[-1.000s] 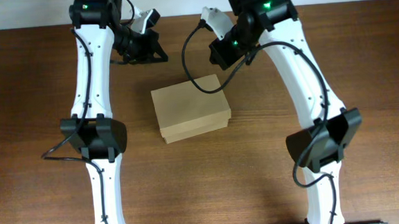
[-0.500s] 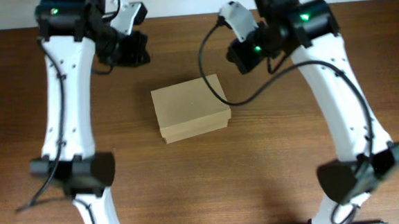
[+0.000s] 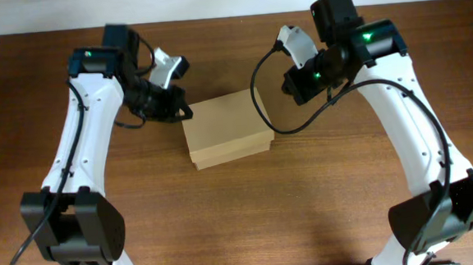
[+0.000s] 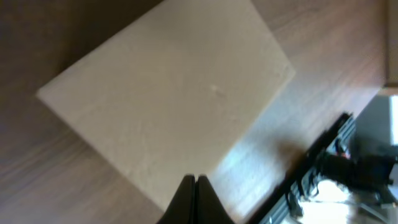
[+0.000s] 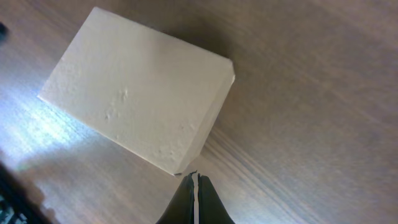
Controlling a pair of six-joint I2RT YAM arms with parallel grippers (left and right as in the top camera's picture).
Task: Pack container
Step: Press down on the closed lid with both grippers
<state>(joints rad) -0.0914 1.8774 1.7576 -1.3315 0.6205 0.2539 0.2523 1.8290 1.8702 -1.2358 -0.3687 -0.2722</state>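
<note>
Closed box (image 3: 224,129) on worktop (image 3: 307,202); left fingers (image 4: 185,198) and right fingers (image 5: 185,200) pressed together, empty. Advise opening one edge gently, bracing opposite.

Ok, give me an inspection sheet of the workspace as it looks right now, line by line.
Surface: brown wooden table, grain visible.
Job's things: container, tan cardboard, lid shut, lying flat mid-table.
Clutter: nothing seen.
Grippers: left hand shut, at the container's edge, contact cannot be told; right hand shut, just off a container corner, holding nothing.
Cables: black cable loops from the right arm past the container's far right corner in the overhead view.
Surroundings: pale wall beyond the table's far edge.
</note>
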